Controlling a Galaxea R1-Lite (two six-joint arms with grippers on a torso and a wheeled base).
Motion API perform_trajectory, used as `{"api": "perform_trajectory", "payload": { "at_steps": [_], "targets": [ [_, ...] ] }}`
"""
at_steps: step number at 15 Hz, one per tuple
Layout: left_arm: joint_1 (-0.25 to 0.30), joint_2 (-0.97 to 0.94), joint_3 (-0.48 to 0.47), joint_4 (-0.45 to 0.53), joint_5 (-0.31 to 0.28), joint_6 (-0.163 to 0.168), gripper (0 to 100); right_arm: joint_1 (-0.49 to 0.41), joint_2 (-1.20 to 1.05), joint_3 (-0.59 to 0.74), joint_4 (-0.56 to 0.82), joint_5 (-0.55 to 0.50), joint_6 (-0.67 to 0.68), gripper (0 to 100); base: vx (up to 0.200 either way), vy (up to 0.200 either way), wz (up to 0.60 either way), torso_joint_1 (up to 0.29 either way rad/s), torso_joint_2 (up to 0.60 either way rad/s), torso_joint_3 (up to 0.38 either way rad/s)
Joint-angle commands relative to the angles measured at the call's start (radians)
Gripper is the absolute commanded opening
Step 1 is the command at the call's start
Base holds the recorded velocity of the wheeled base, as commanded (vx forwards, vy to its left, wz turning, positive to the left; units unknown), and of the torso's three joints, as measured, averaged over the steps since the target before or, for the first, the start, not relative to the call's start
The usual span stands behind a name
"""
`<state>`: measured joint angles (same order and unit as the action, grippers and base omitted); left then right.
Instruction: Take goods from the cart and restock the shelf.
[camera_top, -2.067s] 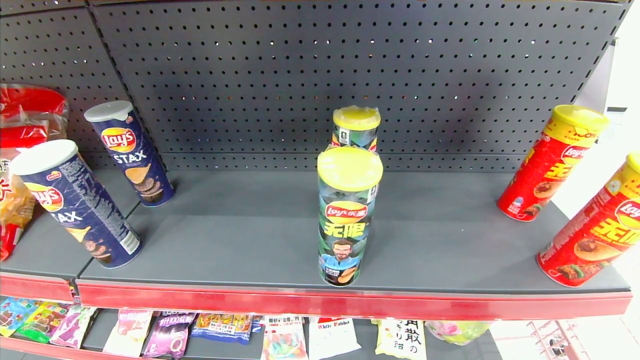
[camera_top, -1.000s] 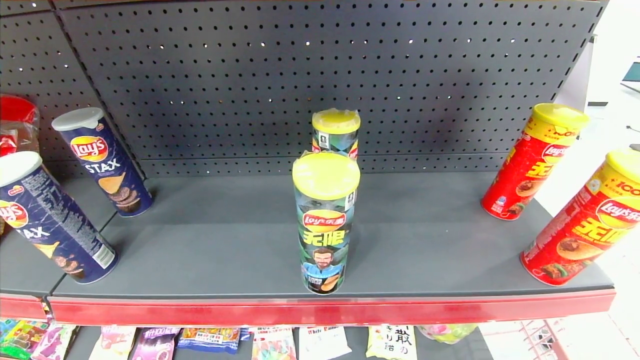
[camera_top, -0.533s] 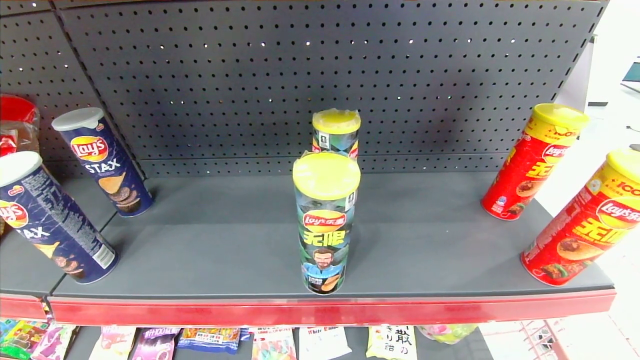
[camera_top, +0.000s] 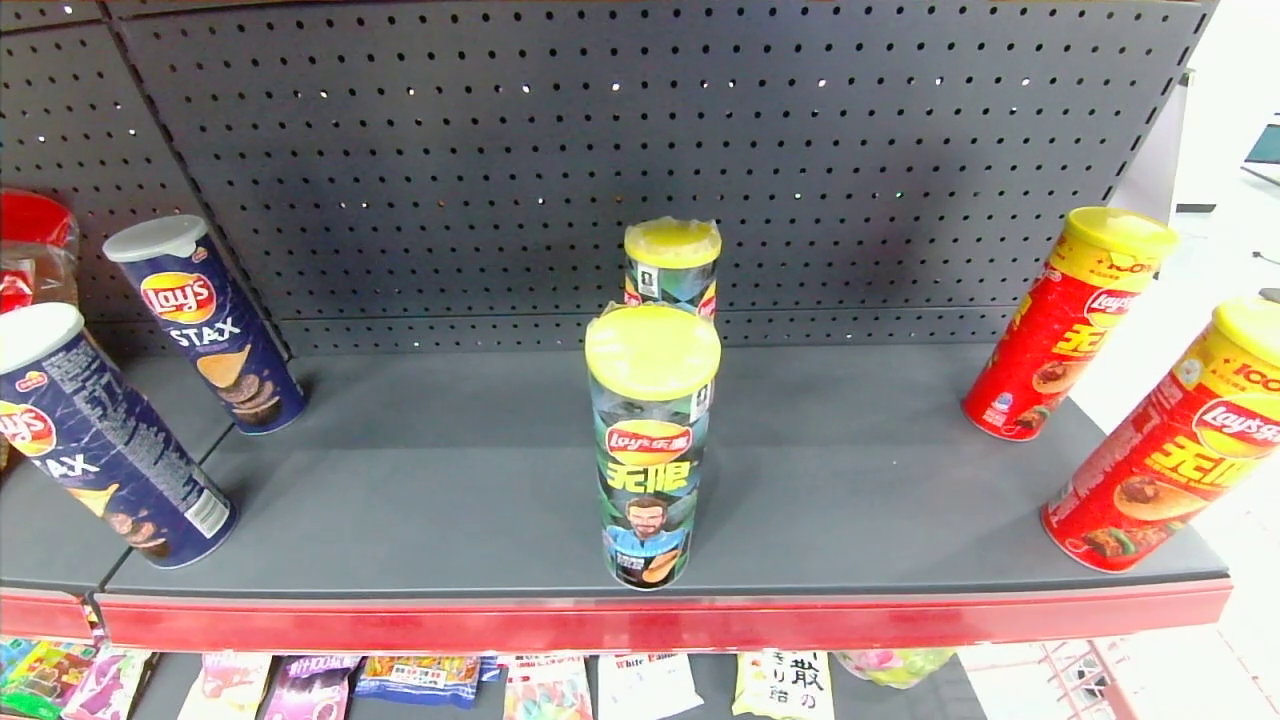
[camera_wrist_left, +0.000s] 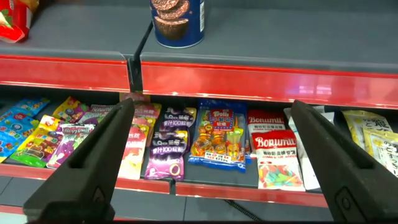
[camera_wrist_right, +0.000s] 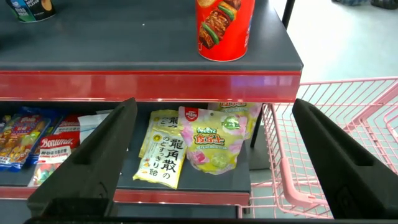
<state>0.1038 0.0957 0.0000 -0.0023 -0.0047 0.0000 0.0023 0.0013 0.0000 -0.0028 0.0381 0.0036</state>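
Where the head looks down, a yellow-lidded green cardboard chip canister (camera_top: 650, 450) stands at the near edge of the grey metal shelf (camera_top: 850, 480), a second canister (camera_top: 672, 262) seemingly behind it. Left wrist: left gripper (camera_wrist_left: 211, 106) spread, empty. Right wrist: right gripper (camera_wrist_right: 214, 102) spread, pink wire cart (camera_wrist_right: 360, 106) rightward.

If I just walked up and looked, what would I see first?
Probably the green chip can with the bright yellow lid, standing upright at the front middle of the grey shelf, with a second one right behind it. Next come two red cans on the right and two dark blue cans on the left.
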Motion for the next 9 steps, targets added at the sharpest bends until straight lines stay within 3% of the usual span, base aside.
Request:
{"api": "perform_trajectory", "payload": {
  "at_steps": [1,9],
  "targets": [
    [0.000,0.002,0.000,-0.001,0.000,0.000,100,0.001,0.000,0.000,0.000,0.000,-0.002,100,0.000,0.000,0.00,0.000,0.00,0.000],
    [0.000,0.002,0.000,-0.001,0.000,0.000,100,0.001,0.000,0.000,0.000,0.000,-0.001,100,0.000,0.000,0.00,0.000,0.00,0.000]
  ]
}}
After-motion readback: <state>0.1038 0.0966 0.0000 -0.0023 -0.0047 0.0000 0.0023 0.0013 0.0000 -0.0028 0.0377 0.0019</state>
